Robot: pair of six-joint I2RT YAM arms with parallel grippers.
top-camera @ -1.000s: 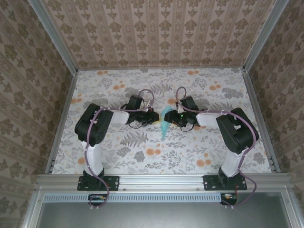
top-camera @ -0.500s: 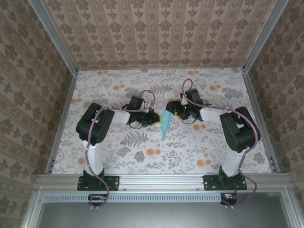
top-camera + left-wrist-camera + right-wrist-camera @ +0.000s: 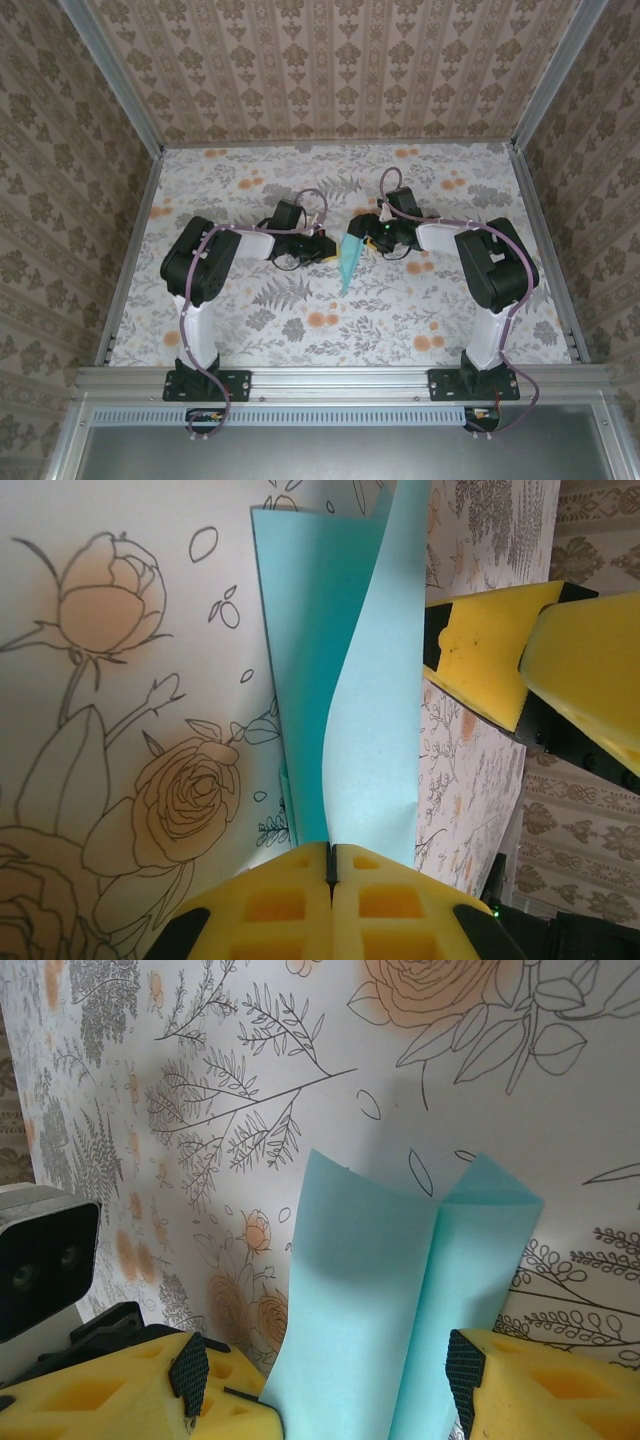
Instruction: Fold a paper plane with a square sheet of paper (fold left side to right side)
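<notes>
Left pincer [image 3: 330, 858]: closed tight on a raised flap of the paper [image 3: 350, 680]; the flap curves up off the table [image 3: 250, 330] and runs straight into the seam between the two pads.
Right pincer [image 3: 327, 1370]: jaws apart, holding nothing, with the paper [image 3: 400, 1290] standing in the gap between them. Whether a pad brushes it I cannot tell.
Paper, place: mid-table in the overhead view [image 3: 349, 258], between the left pincer [image 3: 323, 250] and the right pincer [image 3: 368, 237], both right against it.
Long axis: broad end away from the arm bases, slim point toward them, so each pincer meets it side-on.
Layers: one part lies flat on the table and one lifted part stands beside it, joined along a lengthwise crease.
Nearer arm: the left already has it; the right straddles the same broad end from the other side.
Key relation: probably the lifted flap lying left of the crease, so it must cross toward the right pincer's side.
</notes>
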